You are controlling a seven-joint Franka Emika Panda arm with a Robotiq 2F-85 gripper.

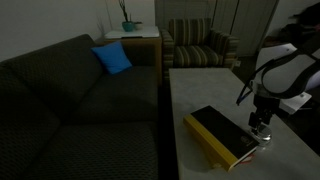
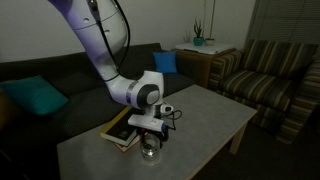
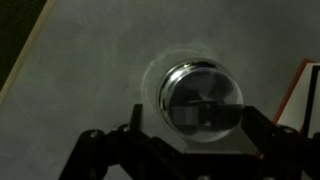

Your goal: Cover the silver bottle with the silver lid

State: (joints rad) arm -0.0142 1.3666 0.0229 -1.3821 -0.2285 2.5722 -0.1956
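In the wrist view the gripper (image 3: 198, 135) points straight down, its jaws spread wide either side of the silver bottle (image 3: 203, 98), which stands on the grey table (image 3: 90, 70) just beside the yellow-and-black book (image 2: 118, 132). Behind, the arm (image 2: 100, 50) arches down from above, before the dark sofa (image 1: 70, 90).

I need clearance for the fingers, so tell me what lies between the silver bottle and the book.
A gripper finger, over a narrow strip of table, seen in the wrist view between the bottle and the book.
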